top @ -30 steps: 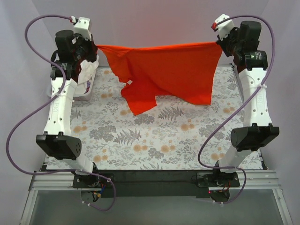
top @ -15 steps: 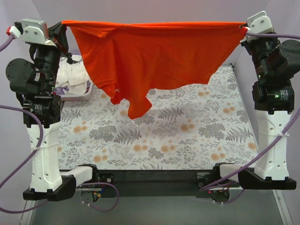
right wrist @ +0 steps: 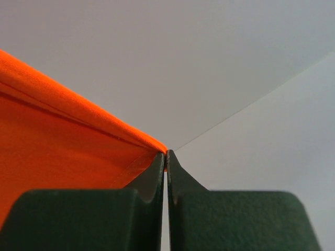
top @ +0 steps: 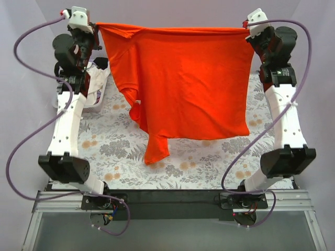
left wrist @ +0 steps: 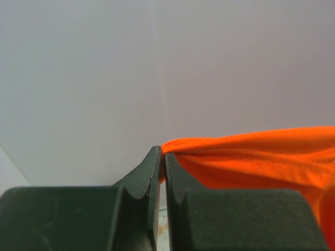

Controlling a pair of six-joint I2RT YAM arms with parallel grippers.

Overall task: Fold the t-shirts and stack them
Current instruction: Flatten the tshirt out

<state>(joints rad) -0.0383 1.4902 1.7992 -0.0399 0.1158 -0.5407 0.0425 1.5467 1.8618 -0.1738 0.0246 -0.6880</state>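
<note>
Above the table, the bright orange-red t-shirt (top: 183,78) hung spread out in the air, stretched between the two raised arms. Its top edge ran nearly level from one gripper to the other, and the body draped down in front of the grey-and-orange floral cloth (top: 209,157) that covered the tabletop.

The left gripper (top: 95,24) pinched the shirt's upper left corner. In the left wrist view, the left gripper's (left wrist: 162,157) dark fingers (left wrist: 149,175) were pressed together with a fold of orange hem caught at their tips. The right gripper (top: 245,28) clamped the upper right corner the same way. In the right wrist view, the right gripper (right wrist: 166,156) had its fingers (right wrist: 154,175) closed tight on the cloth, which ran off to the left.

On the shirt's left side the fabric bunched and folded over, and a small white label (top: 138,102) showed there. One sleeve (top: 156,149) dangled lowest, its end over the floral cloth; whether it touched could not be told. The right side hung flat and straight.

Behind the left arm, a heap of white t-shirts (top: 99,78) lay in a white bin (top: 93,109) at the table's far left corner.
</note>
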